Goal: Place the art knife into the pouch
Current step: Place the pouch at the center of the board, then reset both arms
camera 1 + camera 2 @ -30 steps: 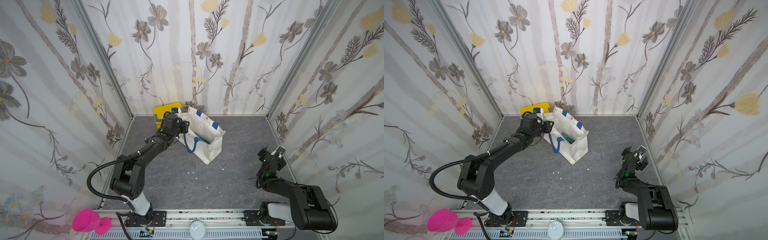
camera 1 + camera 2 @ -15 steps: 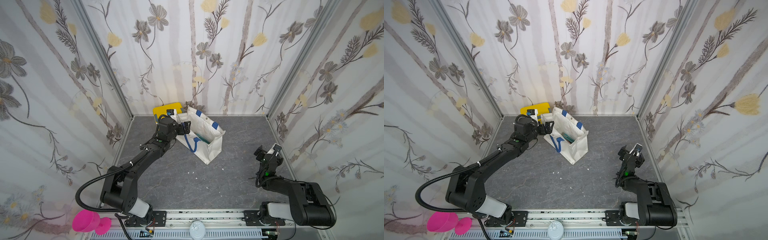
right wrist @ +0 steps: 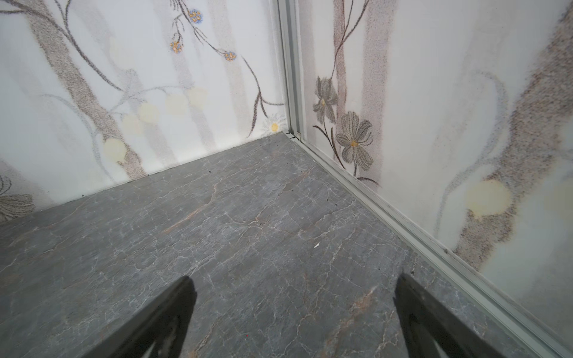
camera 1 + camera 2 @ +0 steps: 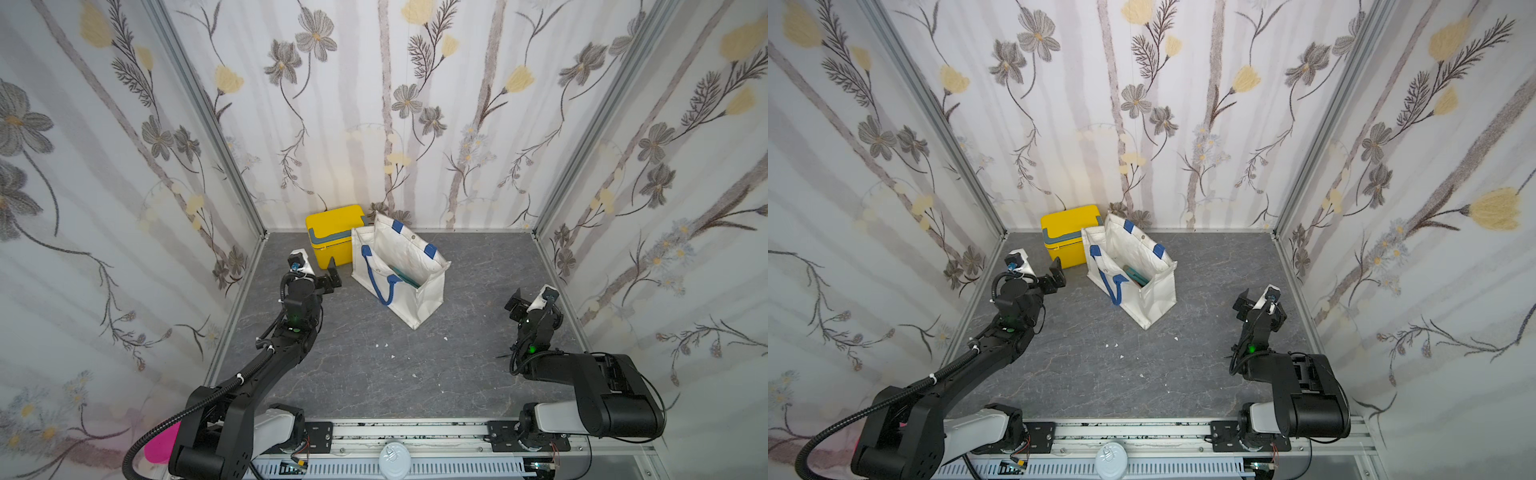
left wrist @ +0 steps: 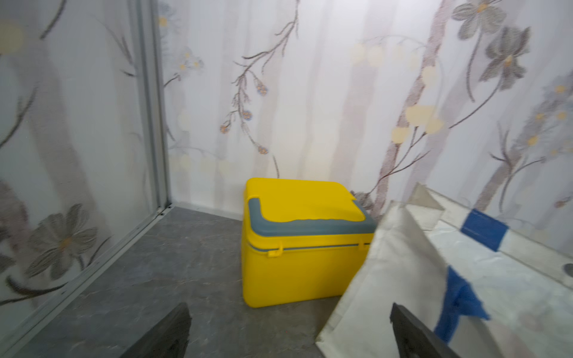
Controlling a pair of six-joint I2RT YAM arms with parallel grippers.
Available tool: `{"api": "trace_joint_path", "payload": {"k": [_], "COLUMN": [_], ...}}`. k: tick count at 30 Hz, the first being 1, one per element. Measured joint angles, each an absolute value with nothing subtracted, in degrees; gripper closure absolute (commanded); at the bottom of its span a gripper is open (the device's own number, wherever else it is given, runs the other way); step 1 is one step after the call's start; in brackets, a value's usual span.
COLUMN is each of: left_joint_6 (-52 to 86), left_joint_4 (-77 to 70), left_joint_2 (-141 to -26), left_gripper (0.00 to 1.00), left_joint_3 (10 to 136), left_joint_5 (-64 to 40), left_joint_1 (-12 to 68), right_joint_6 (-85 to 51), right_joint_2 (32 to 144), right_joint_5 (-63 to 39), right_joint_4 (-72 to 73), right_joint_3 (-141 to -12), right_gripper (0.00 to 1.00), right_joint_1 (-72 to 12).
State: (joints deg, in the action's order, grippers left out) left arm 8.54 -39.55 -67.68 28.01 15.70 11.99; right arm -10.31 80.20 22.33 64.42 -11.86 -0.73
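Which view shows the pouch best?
A top view: the pouch shows whole, standing open, with a teal thing inside. Both top views give nearly the same picture. The left wrist view catches only a blurred part of the pouch, not its inside; the right wrist view shows none of it.

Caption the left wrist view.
Open left gripper facing a yellow plastic box with grey handle, beside the white canvas tote pouch with blue handles.
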Motion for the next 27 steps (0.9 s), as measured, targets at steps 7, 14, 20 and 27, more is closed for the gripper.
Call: {"api": "trace_joint_path", "payload": {"k": [7,14,20,27], "left_joint_6": [7.5,5.2,3.6,2.5], "left_joint_4": [-51.6,-57.8,-65.0,-74.2], "left_joint_2": [-71.3,-76.9,-81.6,-90.9], "left_gripper": [0.00,0.00,0.00,0.00], "left_joint_3": [19.3,18.4,13.4,12.3], "left_joint_5": [16.5,16.7,17.2,14.7], "left_joint_1": [6.7,5.2,5.1,4.6], "right_joint_6": [-7.0,-6.4,-6.0,-6.0], "right_joint_2": [82.5,82.5,84.8,85.5], "right_joint_5": [17.9,16.8,16.4,16.4], "right_joint_4": [66.8,68.7,74.1,79.0], "right_joint_3": [-12.0,-11.3,-7.5,-7.4], "right_gripper": [0.00,0.00,0.00,0.00], "right_joint_1": [-1.5,-1.8,-1.8,-1.9]}}
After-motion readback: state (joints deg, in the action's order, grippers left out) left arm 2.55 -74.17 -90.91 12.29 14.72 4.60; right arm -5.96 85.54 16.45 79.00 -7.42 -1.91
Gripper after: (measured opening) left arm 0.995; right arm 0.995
